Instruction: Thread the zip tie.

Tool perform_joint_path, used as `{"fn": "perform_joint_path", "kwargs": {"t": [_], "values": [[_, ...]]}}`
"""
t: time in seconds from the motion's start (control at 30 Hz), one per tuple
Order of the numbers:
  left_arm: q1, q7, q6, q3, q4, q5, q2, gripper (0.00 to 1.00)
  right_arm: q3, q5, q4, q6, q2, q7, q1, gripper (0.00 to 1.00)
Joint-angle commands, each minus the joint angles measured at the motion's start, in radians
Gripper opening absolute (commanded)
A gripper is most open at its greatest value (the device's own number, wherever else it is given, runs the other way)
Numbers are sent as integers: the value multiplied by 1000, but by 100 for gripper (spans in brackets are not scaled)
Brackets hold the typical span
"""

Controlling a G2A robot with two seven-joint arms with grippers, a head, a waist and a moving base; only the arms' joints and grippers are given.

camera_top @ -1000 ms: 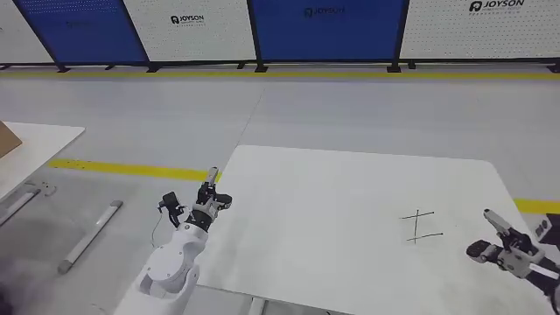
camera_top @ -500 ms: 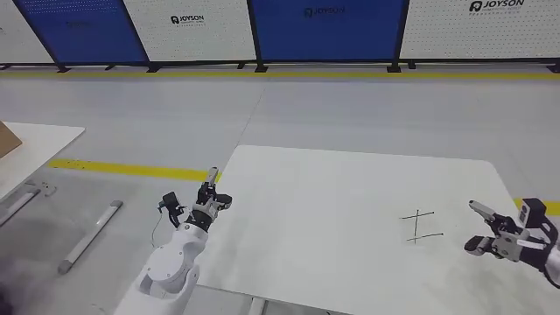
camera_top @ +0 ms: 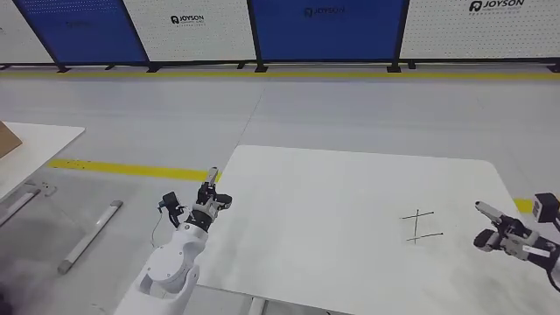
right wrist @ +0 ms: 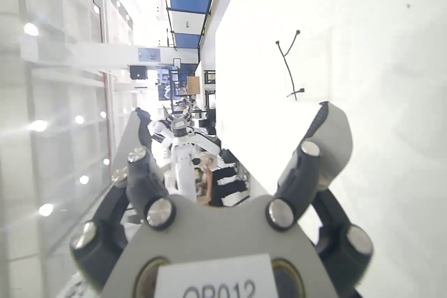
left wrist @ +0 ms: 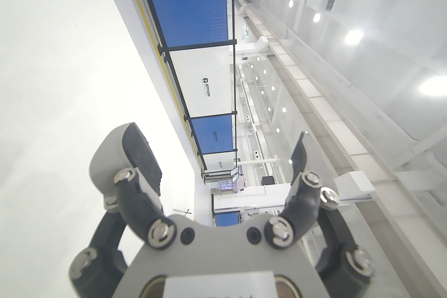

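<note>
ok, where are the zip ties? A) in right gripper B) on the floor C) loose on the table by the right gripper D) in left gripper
C: the zip ties lie on the table just ahead of the open, empty right gripper.

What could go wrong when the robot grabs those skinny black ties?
1. The zip ties are thin, flat on the table and crossing, so the open right claw might slip off or pinch two together.
2. The left claw sits at the far table edge, open; meeting up to thread a tiny tip could easily miss.
</note>
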State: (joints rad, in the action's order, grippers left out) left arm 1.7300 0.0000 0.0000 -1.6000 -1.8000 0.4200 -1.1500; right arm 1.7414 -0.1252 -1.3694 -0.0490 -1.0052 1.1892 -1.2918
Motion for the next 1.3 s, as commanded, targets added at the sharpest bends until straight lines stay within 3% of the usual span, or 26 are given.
{"fn": "perform_joint_path", "kwargs": {"t": [0.0,0.1,0.4,1.27], "values": [[0,0,0,0,0,0,0,100,1,17,4,37,6,28,12,100],[0,0,0,0,0,0,0,100,-26,53,35,79,14,89,54,100],[0,0,0,0,0,0,0,100,-229,192,246,63,1,63,239,100],[0,0,0,0,0,0,0,100,-229,192,246,63,1,63,239,100]]}}
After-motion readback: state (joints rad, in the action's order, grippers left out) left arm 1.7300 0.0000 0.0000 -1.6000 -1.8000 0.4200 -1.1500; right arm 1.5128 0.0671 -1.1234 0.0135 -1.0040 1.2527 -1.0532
